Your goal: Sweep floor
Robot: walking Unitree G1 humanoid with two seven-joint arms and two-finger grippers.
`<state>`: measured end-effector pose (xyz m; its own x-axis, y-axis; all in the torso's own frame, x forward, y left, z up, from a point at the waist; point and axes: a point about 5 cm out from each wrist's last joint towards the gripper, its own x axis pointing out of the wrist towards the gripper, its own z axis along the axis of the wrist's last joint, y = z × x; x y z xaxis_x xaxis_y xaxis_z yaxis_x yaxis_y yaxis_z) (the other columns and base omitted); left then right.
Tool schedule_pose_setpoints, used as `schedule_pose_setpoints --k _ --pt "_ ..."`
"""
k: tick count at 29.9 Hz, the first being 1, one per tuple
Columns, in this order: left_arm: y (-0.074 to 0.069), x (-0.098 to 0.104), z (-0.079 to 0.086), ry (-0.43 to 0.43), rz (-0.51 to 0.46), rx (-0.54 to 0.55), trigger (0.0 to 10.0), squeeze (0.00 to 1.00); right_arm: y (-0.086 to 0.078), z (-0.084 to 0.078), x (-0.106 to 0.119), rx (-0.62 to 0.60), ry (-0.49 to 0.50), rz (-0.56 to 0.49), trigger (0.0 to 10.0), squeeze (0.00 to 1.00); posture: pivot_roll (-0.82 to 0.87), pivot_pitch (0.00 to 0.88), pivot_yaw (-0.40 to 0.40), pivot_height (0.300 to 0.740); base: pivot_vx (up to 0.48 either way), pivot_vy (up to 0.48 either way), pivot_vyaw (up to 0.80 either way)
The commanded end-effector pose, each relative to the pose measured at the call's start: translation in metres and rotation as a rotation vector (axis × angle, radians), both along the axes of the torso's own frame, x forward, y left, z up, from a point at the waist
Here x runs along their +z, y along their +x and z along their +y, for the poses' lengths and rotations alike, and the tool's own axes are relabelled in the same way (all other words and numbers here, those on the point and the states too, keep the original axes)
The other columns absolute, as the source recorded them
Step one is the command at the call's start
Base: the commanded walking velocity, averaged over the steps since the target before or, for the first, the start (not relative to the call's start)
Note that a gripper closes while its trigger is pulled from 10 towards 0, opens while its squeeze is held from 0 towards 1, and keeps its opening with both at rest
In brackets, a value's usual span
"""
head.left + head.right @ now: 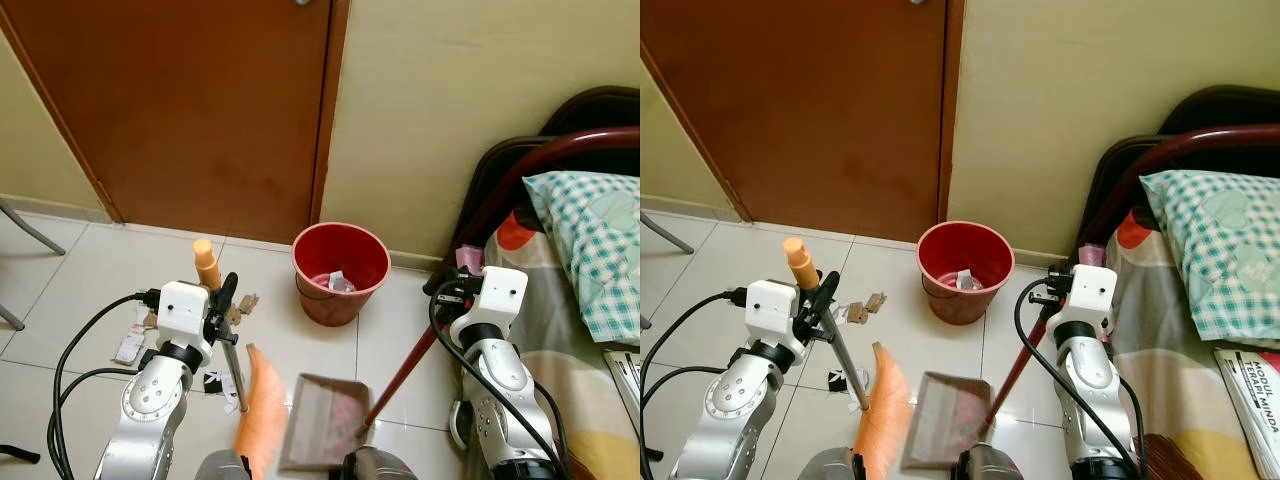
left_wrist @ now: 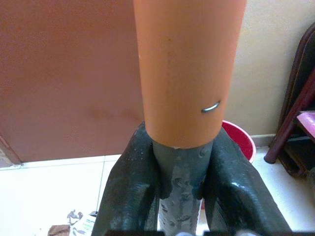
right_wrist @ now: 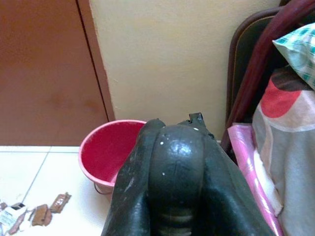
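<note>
Bucket (image 1: 340, 272) sits by the wall just right of the door (image 1: 200, 110), with some scraps in it. Litter (image 1: 135, 340) lies on the floor left of it, dustpan (image 1: 325, 420) in front. Bed (image 1: 590, 330) is on the right, pillow (image 1: 590, 245) on it.

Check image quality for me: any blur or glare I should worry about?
Eye views: sharp except for the blurred broom head, evenly lit, slight sheen on the tiles by the dustpan. Left wrist view: broom handle close-up and soft. Right wrist view: fingers blurred, red bucket fairly clear.
</note>
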<state>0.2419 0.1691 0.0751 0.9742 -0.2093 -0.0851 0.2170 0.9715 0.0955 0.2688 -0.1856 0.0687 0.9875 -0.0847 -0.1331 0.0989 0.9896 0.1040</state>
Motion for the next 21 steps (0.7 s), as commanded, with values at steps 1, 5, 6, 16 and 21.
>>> schedule_pose_setpoints --k 1,5,6,16,21 --pt "0.0 -0.002 -0.003 0.086 0.012 -0.047 10.0 0.0 0.006 -0.005 0.009 -0.021 -0.012 -0.046 10.0 0.0 0.01 0.076 -0.042 0.74 0.0 0.0 0.0" --pt "0.003 0.006 -0.008 0.126 -0.03 -0.078 10.0 0.0 0.007 -0.004 0.009 -0.018 -0.021 -0.045 10.0 0.0 0.01 0.074 -0.042 0.74 0.0 0.0 0.0" --pt "0.003 0.006 -0.008 0.126 -0.03 -0.078 10.0 0.0 0.007 -0.004 0.009 -0.018 -0.021 -0.045 10.0 0.0 0.01 0.074 -0.042 0.74 0.0 0.0 0.0" --pt "0.034 0.062 -0.013 0.136 -0.251 -0.051 10.0 0.0 0.019 -0.002 0.009 -0.011 -0.057 -0.042 10.0 0.0 0.02 0.061 -0.043 0.74 0.0 0.0 0.0" --pt "0.036 0.069 -0.009 0.151 -0.276 -0.037 10.0 0.0 0.02 -0.002 0.01 -0.01 -0.061 -0.043 10.0 0.0 0.02 0.061 -0.043 0.74 0.0 0.0 0.0"
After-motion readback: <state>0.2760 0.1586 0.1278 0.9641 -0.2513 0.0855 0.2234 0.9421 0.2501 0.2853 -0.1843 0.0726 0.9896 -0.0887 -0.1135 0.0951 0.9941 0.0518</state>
